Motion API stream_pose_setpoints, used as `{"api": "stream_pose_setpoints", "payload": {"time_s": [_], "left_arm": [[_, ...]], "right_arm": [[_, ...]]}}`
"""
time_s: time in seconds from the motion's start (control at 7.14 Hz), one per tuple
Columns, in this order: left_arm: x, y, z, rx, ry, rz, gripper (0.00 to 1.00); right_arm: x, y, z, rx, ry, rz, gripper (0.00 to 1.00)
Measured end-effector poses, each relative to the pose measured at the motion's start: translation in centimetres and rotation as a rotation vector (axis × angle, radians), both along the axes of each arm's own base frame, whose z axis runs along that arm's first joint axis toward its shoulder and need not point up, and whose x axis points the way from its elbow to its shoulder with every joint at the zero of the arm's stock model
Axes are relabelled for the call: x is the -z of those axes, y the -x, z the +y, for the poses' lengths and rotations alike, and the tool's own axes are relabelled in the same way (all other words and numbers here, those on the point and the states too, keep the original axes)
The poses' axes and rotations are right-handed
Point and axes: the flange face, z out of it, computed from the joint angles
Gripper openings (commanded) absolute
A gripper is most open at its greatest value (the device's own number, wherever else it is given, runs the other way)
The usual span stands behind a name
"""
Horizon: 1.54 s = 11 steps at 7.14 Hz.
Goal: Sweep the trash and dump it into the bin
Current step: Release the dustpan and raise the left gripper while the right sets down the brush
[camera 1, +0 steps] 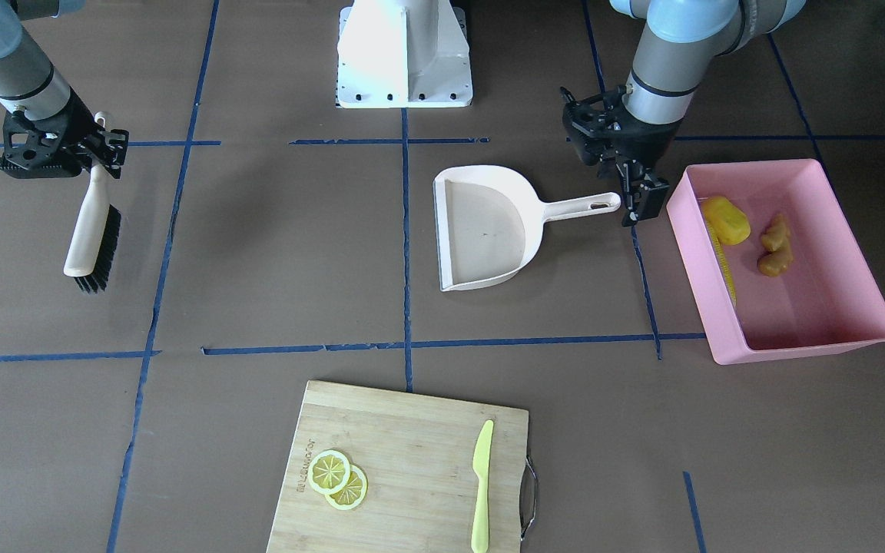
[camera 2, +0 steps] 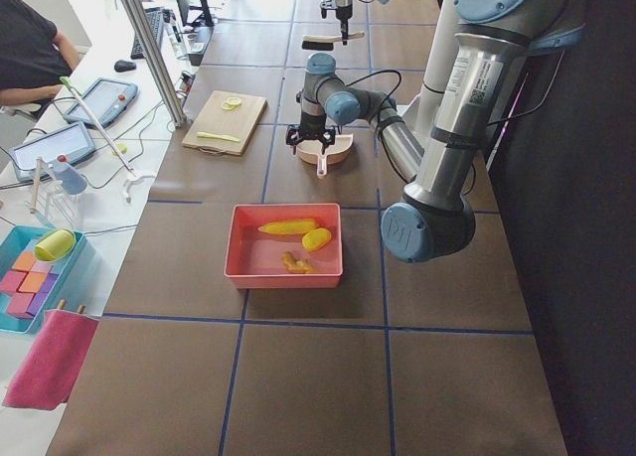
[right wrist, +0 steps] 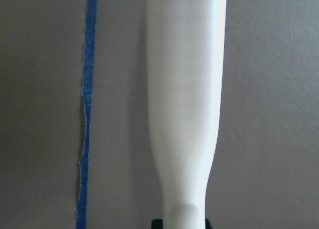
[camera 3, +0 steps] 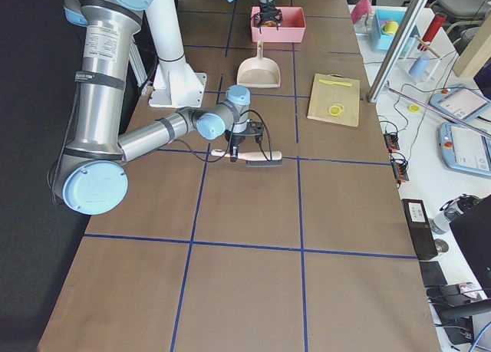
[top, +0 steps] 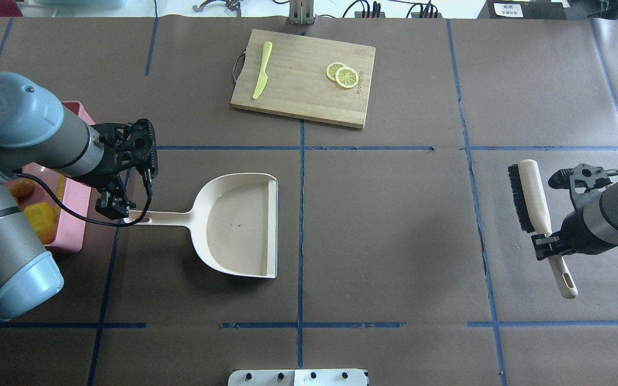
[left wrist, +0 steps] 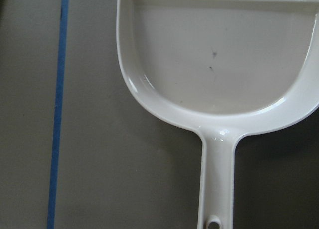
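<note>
The pink bin (camera 1: 796, 349) stands at the table's left end, beside my left arm. The corn cob (camera 1: 721, 257), the rounded yellow lump (camera 1: 727, 220) and the ginger root (camera 1: 774, 250) all lie in it. The beige dustpan (camera 1: 488, 230) lies flat and empty on the table. My left gripper (camera 1: 637, 201) is well above the tip of its handle with the jaws apart, and the tip shows free below them. My right gripper (camera 1: 101, 146) is shut on the handle of the black-bristled brush (camera 1: 89, 230), low over the table at the far right.
A bamboo cutting board (camera 1: 412, 461) lies at the operators' edge with two lemon slices (camera 1: 339, 478) and a yellow-green knife (camera 1: 481, 484) on it. The white robot base (camera 1: 404, 54) stands at the robot's side. Blue tape lines cross the brown table.
</note>
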Motion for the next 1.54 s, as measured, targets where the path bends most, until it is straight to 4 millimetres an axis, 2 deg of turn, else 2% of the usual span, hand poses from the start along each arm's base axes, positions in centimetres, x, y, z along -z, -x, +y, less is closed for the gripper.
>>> {"api": "stream_pose_setpoints", "payload": {"time_s": [0.28,0.56,0.84,1.12,1.26,1.4,1.54], "left_arm": [[-2.0,2.8,-1.0,0.05,0.026,-0.023,1.0],[-2.6,3.9,-1.5,0.09,0.051,-0.028,1.0],[-2.8,4.5,-1.8,0.119,0.067,-0.026,1.0],[-2.8,4.9,-2.1,0.13,0.071,-0.026,1.0],[-2.8,5.0,-2.1,0.132,0.071,-0.026,1.0],[-2.8,5.0,-2.1,0.133,0.071,-0.026,1.0],[-2.8,5.0,-2.1,0.133,0.071,-0.026,1.0]], "right_arm": [[-4.0,-1.9,-0.9,0.053,-0.016,0.035,0.04],[-7.6,-3.8,-1.4,0.074,-0.008,0.077,0.05],[-9.1,-4.4,-1.8,0.067,0.011,0.092,0.12],[-9.3,-4.9,-2.1,0.056,0.031,0.079,0.28],[-9.3,-5.2,-2.2,0.051,0.038,0.073,0.46],[-9.4,-5.2,-2.3,0.05,0.041,0.071,0.68],[-9.4,-5.2,-2.3,0.051,0.041,0.071,0.74]]}}
